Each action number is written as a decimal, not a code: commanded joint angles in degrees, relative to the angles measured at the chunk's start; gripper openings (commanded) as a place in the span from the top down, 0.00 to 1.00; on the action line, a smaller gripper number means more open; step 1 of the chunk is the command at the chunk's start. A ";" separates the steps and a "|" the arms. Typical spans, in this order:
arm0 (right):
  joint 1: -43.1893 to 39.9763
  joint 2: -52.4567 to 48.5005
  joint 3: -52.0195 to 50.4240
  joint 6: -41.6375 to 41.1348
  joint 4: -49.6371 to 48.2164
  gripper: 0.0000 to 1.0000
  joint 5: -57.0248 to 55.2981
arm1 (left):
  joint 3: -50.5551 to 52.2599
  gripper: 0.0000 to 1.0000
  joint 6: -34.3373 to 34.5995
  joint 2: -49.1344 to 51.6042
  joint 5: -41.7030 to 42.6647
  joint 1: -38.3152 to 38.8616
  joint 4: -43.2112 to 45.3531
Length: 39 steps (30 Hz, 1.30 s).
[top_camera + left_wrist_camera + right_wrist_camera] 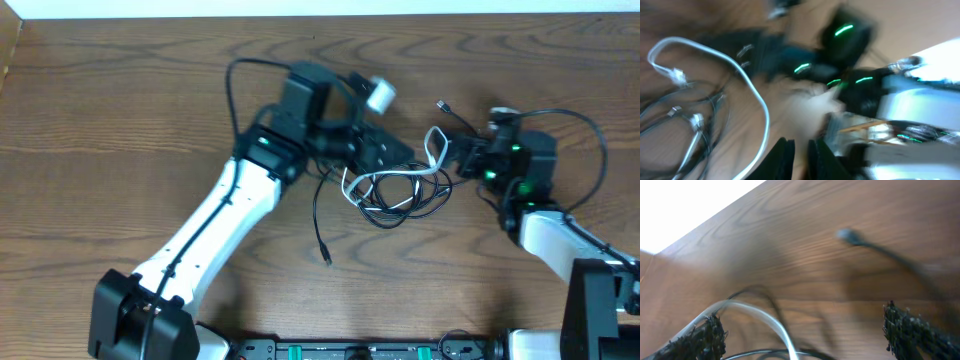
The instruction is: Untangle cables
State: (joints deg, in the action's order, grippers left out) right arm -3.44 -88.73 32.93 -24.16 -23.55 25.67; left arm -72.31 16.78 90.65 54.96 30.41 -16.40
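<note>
The cables lie in a tangle at the table's middle. Black loops (400, 205) overlap a white cable (437, 150), and one black tail (318, 225) trails toward the front. A further black plug end (441, 104) lies behind them. My left gripper (398, 155) hovers at the tangle's left edge. Its jaws (801, 157) stand a narrow gap apart with nothing between them, and the white cable (747, 82) curves just to their right. My right gripper (452, 156) is wide open (810, 332) at the tangle's right. The white cable (770, 322) passes between its fingers without being pinched.
Both grippers face each other closely across the tangle, and the right arm (850, 55) fills the left wrist view. Thick black arm wires arc behind each wrist (235, 80) (590, 130). The wooden table (120, 120) ends at a white strip along the back (300, 8).
</note>
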 commanded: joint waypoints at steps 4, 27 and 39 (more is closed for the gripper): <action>-4.35 1.01 0.07 -2.14 5.62 0.01 3.43 | -0.66 0.36 -3.21 0.07 -39.36 6.93 -10.78; 0.48 0.98 0.07 -2.16 11.15 0.01 3.41 | -0.50 0.41 -1.49 9.60 -54.97 8.20 -18.01; 1.53 0.98 0.07 -2.16 11.23 0.01 3.41 | -0.50 0.55 -1.46 11.15 -54.97 8.20 -17.97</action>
State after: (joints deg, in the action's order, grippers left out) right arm -2.57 -88.64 32.93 -25.71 -12.45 28.71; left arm -72.31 15.16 101.69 1.06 38.68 -34.22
